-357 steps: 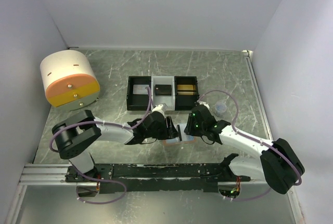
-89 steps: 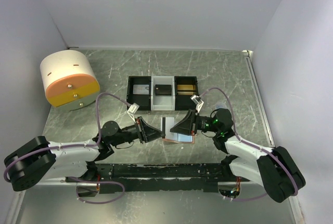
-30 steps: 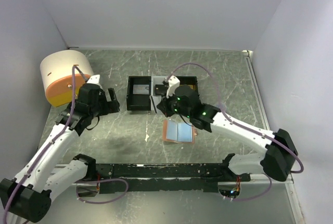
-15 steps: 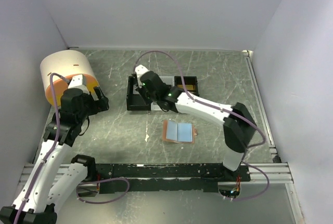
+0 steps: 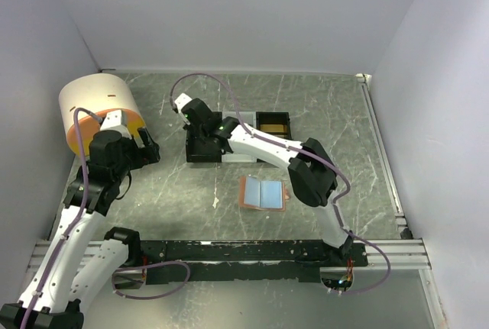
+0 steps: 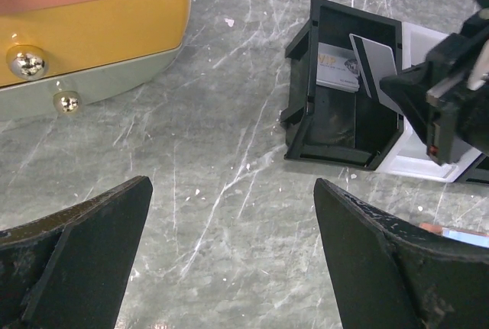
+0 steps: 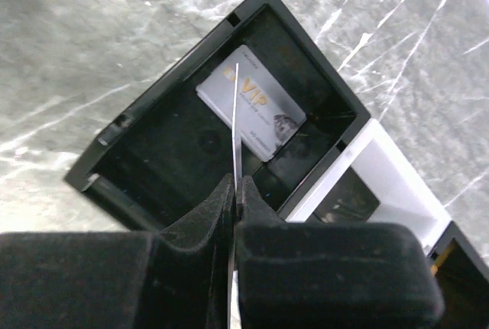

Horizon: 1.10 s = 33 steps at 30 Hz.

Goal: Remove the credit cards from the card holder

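Has swung the right claw [image 7: 235, 191] from over the card holder [image 5: 262, 193] to the tray [image 5: 202, 159] within the last second. Pinches a card [image 6: 374, 66] edge-on, fully closed, above the left black compartment where a VIP card [image 7: 267, 115] lies. Leaves the card holder open on the surface, lining up; release probably next. Keeps the left claw [image 6: 233, 253] wide, empty.

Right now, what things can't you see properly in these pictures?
- Held card: right wrist view shows only its thin edge; its print cannot be read.
- Card holder: top view, too small to tell whether cards remain; left wrist view cuts it off.
- Tray's left compartment: top view, the right tool and arm cover most of it.
- VIP card's small print: right wrist view, blurred.
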### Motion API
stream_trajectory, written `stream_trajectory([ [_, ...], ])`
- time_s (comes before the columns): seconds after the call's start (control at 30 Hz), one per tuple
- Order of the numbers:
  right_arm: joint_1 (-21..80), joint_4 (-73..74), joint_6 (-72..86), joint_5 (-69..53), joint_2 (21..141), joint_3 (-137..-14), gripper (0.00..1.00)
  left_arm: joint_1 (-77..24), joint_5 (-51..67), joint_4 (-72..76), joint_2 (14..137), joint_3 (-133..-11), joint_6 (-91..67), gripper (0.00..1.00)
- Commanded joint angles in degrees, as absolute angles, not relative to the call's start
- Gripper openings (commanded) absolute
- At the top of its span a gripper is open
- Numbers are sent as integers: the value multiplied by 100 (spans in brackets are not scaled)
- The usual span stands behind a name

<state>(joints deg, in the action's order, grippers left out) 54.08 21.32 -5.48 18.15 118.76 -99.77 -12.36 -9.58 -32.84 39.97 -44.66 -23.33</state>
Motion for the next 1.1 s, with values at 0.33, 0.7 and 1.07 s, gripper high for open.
stream_trajectory([
  [0.33, 5423, 2184, -2187, 2330, 12664, -10512, 0, -1195, -1304, -3284, 3828, -4472, -2388, 99],
  [0.7, 5421, 1339, -2989, 2740, 13053, -10451, 0, -1195, -1906, -3390, 3385, -4448, -2610, 99],
  [1.07, 5423, 1360, -3615, 2662, 13547, -10696, 3, -1193, -1956, -3360, 3250, -4395, -2644, 99],
])
